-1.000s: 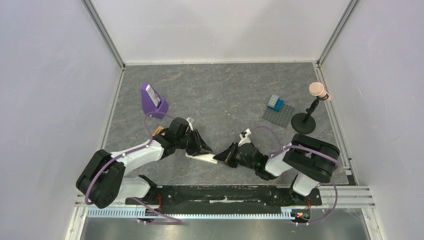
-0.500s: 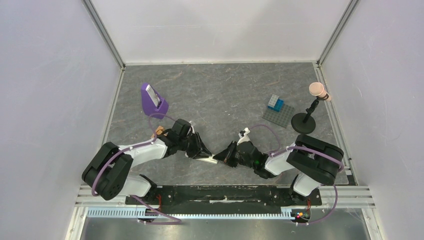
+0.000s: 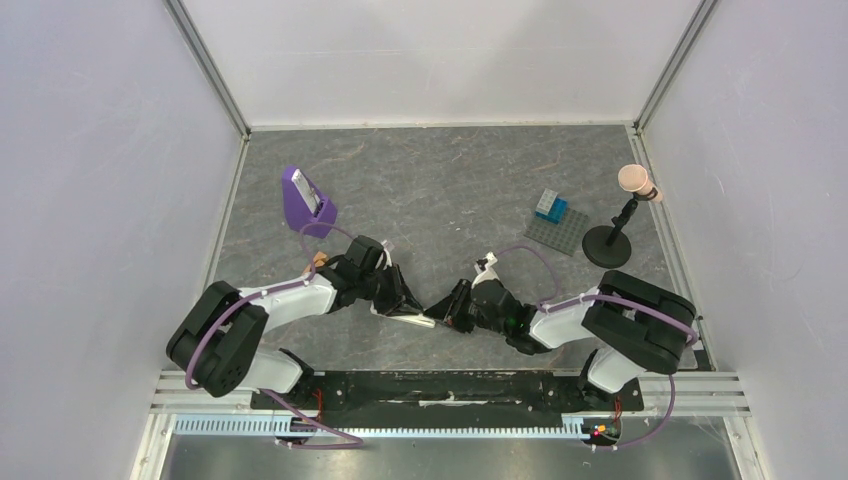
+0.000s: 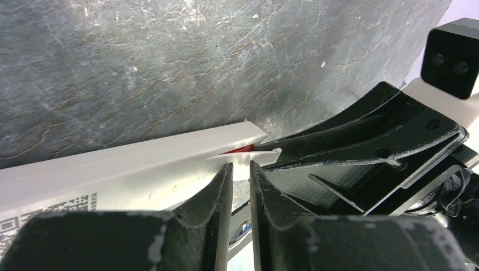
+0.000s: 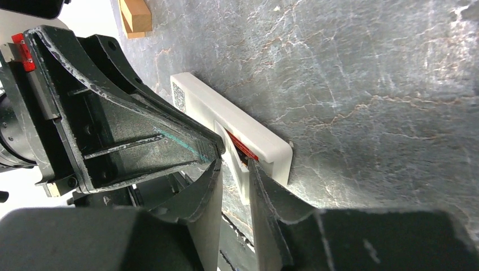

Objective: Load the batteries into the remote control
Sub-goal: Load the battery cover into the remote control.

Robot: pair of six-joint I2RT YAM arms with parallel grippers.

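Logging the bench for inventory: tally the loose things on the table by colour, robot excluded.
White: 1, remote control
Purple: 1, wedge stand
Grey: 1, studded baseplate
Blue: 1, brick stack
Black: 1, round-foot stand
Tan: 1, wooden block
Total: 6
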